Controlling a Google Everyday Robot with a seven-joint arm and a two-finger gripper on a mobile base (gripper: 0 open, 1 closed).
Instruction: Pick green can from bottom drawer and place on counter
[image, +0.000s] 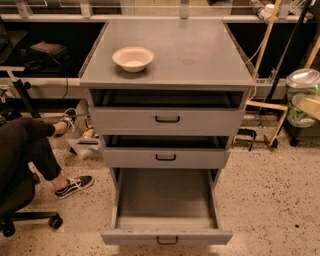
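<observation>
Speckled floor (270, 200) spreads around a grey three-drawer cabinet (167, 125) that stands in the middle of the view, with dark shelving behind it. At the left edge a seated person's leg (30, 150) in dark trousers ends in a black-and-white sneaker (74, 185), next to the wheeled base of an office chair (30, 220). The cabinet's flat grey top, the surface (190, 55), carries a white bowl (133, 58) near its front left corner. The top drawer (167, 120) and the middle drawer (166, 157) each stand slightly ajar. The bottom drawer (165, 200) is pulled far out, showing its dark floor, with its black pull handle at the front. The green can (300, 90) is outside that drawer and not on the surface. It hangs upright in the air at the far right edge of the view, to the right of the cabinet at about the height of the top drawer, silver lid up. The end effector (310, 106) is there too, mostly cut off by the frame, with one pale finger (312, 105) laid across the can's side. It is closed around the green can and holds it clear of the floor.
</observation>
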